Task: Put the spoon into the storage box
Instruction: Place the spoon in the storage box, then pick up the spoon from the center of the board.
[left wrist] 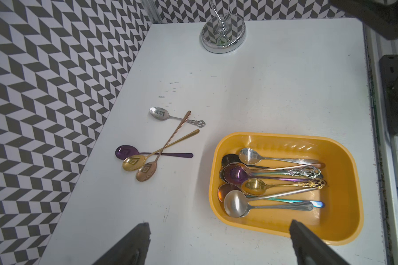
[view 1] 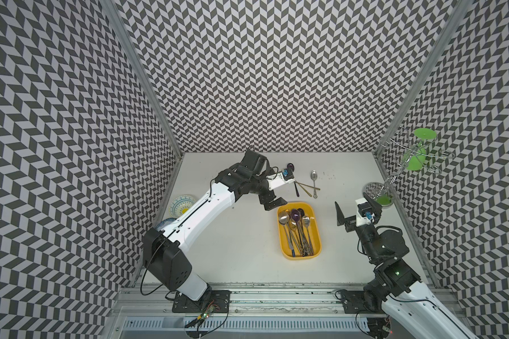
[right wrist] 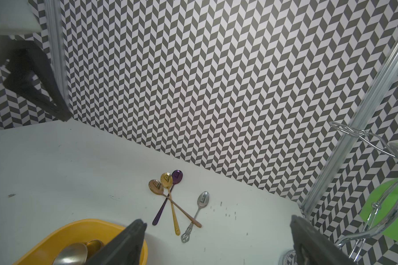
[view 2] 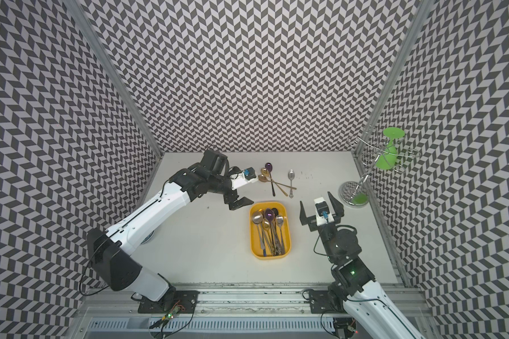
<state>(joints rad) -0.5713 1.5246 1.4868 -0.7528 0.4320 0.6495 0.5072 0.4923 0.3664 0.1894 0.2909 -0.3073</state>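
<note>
Right gripper (right wrist: 218, 221): jaws spread wide with nothing between them; it hangs just right of the box, facing the back wall.
Left gripper (left wrist: 219, 224): jaws also wide apart and empty, poised above the far left corner of the box.
Storage box: the shallow yellow plastic tray with rounded corners (view 1: 284, 248) sits on the white tabletop (view 1: 232, 234) between the two arms.
In the box: a heap of metal spoons (left wrist: 262, 183) in silver, gold, purple, copper and dark finishes. They overlap, bowls at the far end and handles at the near end, all inside the walls.
Off to the sides: a round patterned plate (view 1: 182, 202) lies on the left, partly under the left arm. A chrome wire stand (left wrist: 223, 49) carrying a green glass (view 1: 417, 162) is on the right.
Loose on the table: four spoons beyond the box, near the back wall.
- A purple spoon (left wrist: 124, 152), a gold spoon (left wrist: 131, 162) and a rose-gold spoon (left wrist: 146, 171) lie with their handles crossed.
- A silver spoon with an ornate handle (left wrist: 159, 113) lies under the rose-gold handle's tip.

Done: most of the spoons appear stowed.
Left: by this count, four more pickups; neither gripper holds one now.
</note>
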